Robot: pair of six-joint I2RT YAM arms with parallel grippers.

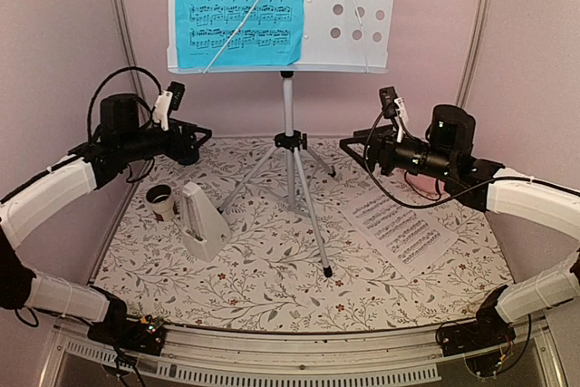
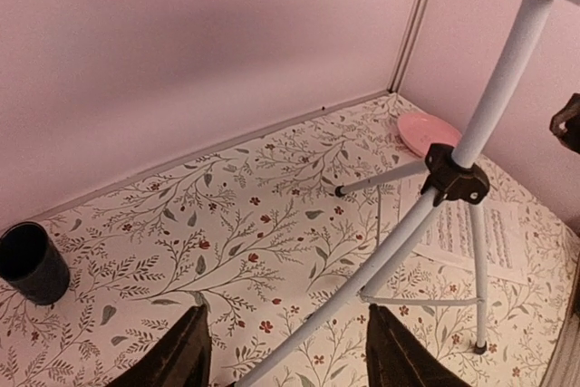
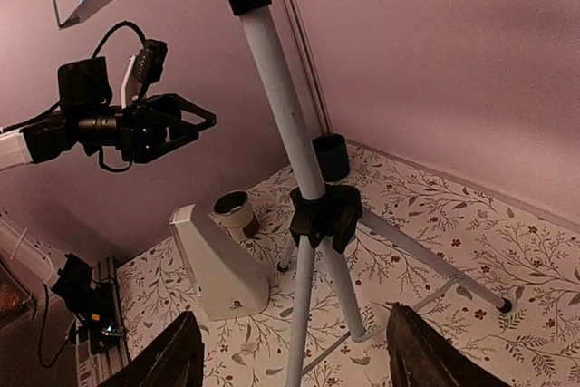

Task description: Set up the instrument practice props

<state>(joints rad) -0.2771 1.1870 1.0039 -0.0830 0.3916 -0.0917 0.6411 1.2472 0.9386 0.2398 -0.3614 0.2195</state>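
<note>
The pale grey-blue perforated music stand (image 1: 349, 6) stands on its silver tripod (image 1: 290, 165) at the table's back middle. The bright blue music sheet (image 1: 240, 6) rests on the left half of its tray. The white music sheet (image 1: 403, 228) lies flat on the table at the right. The white pyramid metronome (image 1: 201, 219) stands left of the tripod and also shows in the right wrist view (image 3: 217, 269). My left gripper (image 1: 201, 138) hovers open and empty left of the tripod, and a tripod leg (image 2: 362, 278) shows between its fingers. My right gripper (image 1: 352, 146) hovers open and empty right of the tripod.
A brown-banded paper cup (image 1: 161, 198) stands beside the metronome. A dark blue cup (image 2: 32, 265) stands by the back wall at the left. A pink plate (image 2: 426, 131) lies at the back right, near the white sheet. Pink walls close in three sides.
</note>
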